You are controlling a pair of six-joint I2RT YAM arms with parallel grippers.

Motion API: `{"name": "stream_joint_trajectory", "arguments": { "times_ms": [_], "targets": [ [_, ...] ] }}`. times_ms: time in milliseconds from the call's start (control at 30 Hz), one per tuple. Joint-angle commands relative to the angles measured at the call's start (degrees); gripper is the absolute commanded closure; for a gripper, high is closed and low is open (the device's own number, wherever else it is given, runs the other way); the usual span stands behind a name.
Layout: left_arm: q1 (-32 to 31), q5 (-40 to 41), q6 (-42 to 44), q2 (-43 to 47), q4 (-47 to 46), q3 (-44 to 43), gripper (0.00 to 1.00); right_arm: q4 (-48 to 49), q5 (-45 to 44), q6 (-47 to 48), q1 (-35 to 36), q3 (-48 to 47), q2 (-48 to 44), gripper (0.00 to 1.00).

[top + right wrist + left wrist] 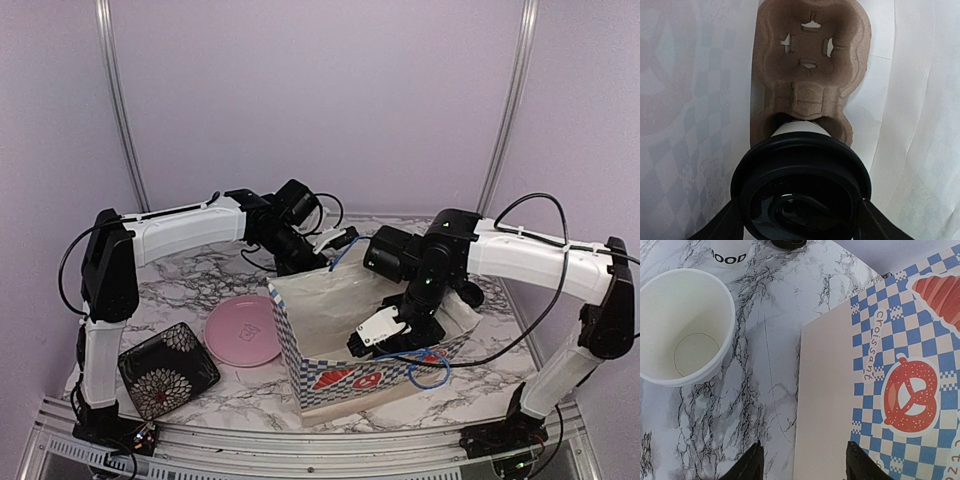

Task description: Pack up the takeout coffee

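Observation:
Inside the blue-checked paper bag [340, 375] my right gripper [378, 335] is shut on a takeout coffee [801, 175], a white cup with a black lid. The fingers [722, 225] press on both sides of the lid. The cup's base sits at the near pocket of a brown cardboard carrier [810, 65], whose far pocket holds nothing. Behind the bag, my left gripper [805, 467] hangs open over the marble with nothing between its fingers. Ahead of it stand a lidless white cup [685, 327], a lettered cup [730, 252] and a black lid [787, 242].
The bag's printed side [900, 365] lies right beside the left gripper's right finger. A pink plate [243, 330] and a black floral square dish [167, 368] sit left of the bag on the marble table [190, 290]. One blue bag handle hangs at its front, the other is at its back rim.

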State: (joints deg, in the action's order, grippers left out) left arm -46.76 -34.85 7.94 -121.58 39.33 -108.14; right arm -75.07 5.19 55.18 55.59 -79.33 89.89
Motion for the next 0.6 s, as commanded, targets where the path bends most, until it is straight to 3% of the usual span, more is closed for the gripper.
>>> {"name": "stream_joint_trajectory", "arguments": {
  "times_ms": [0,367,567],
  "targets": [
    [0.1,-0.1,0.2,-1.0,2.1,0.6,0.43,1.2,-4.0,-2.5,-0.2,0.4,1.9,0.56],
    [0.4,1.8,1.1,1.2,3.1,1.4,0.43,-3.7,4.5,0.9,0.3,2.6,0.3,0.53],
    [0.7,3.5,1.4,2.5,3.9,1.8,0.43,-3.6,2.8,2.0,1.1,3.4,-0.3,0.5]
  ]
}}
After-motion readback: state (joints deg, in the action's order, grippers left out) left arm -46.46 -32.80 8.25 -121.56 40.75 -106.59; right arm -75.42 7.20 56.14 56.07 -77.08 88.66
